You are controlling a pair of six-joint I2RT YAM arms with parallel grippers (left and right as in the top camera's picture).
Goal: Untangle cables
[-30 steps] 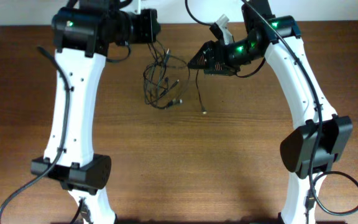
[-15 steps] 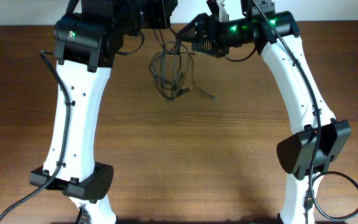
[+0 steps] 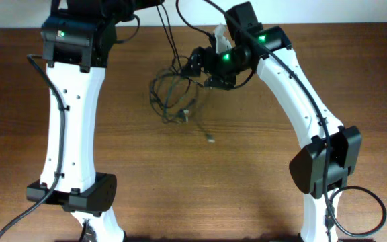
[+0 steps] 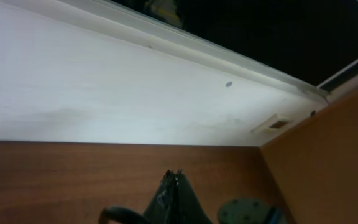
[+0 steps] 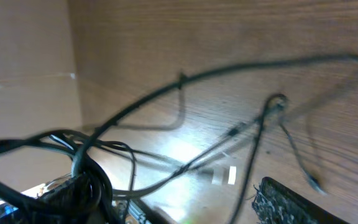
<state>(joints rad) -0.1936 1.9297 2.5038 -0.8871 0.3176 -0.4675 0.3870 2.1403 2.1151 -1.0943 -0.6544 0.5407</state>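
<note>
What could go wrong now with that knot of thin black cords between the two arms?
The cables form one knot, with a strand running up toward the left arm. Pulling apart may tighten the knot rather than free it. In the right wrist view, strands bunch close beside the right claw and might snag on it. That view is also blurred, so a grip could be misjudged.

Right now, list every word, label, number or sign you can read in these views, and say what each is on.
None: no readable text in any view.
Green lights on the left arm and right arm are plain lamps, not signs.
A white patch among the cables in the right wrist view is too blurred to read.
</note>
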